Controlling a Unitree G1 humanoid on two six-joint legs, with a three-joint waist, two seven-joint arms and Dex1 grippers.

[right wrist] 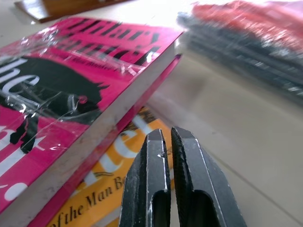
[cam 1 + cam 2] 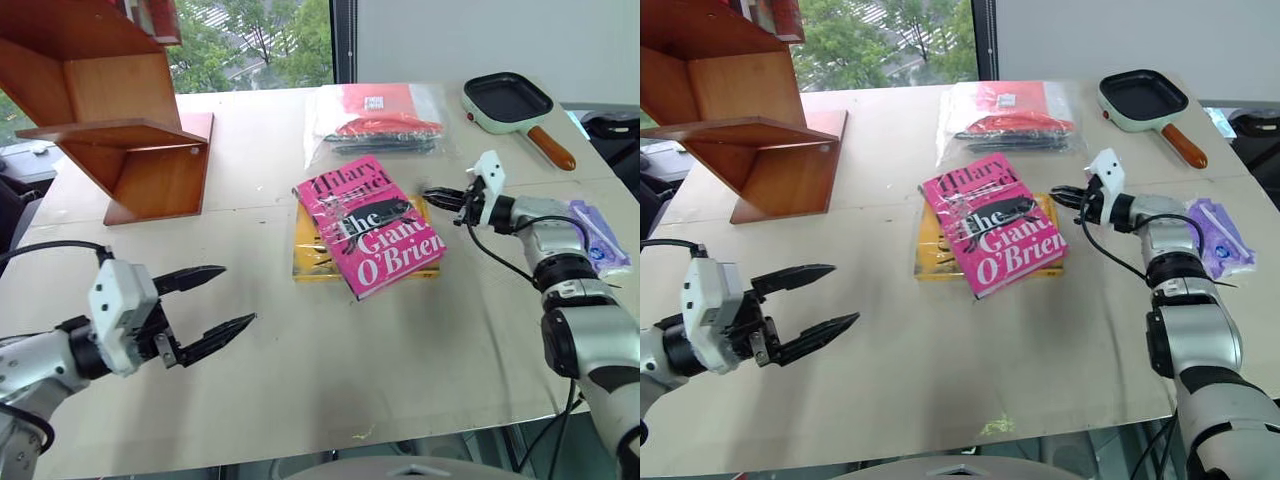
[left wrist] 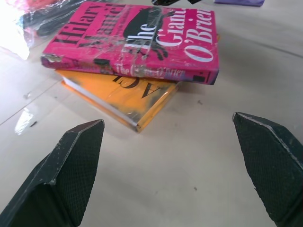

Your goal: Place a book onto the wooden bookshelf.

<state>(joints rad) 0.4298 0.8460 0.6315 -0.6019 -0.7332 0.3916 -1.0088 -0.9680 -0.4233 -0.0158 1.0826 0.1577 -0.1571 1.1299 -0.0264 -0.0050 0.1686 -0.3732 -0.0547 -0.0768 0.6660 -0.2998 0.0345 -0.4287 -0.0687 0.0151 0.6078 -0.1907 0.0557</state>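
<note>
Head views first: a beige table (image 2: 330,340) is seen with several things spread over it. The pink book (image 2: 370,225) lies flat near the table's middle, stacked on a yellow book (image 2: 310,262) whose edges show at its left and near sides. The pink book's long axis runs diagonally, from the far left toward the near right, with the title reading across that line and the cover facing up. Beyond it a clear plastic bag (image 2: 380,118) with red and dark contents is laid, and a mint-green square pan (image 2: 508,102) with a brown handle is set at the far right. A purple packet (image 2: 604,240) rests by the right arm. The wooden bookshelf (image 2: 120,130) stands at the far left, well apart from the books, with bare table between.

The left gripper (image 2: 222,300) is held above the near left of the table, its fingers spread wide and empty. The right gripper (image 2: 437,198) is pressed shut just beside the books' right edge, gripping nothing.

Left wrist view: both stacked books are seen ahead between the two wide-set fingers (image 3: 71,175).

Right wrist view: the closed fingers (image 1: 156,179) are seen over the yellow cover, near the pink book's page edge; whether they touch cannot be told.
</note>
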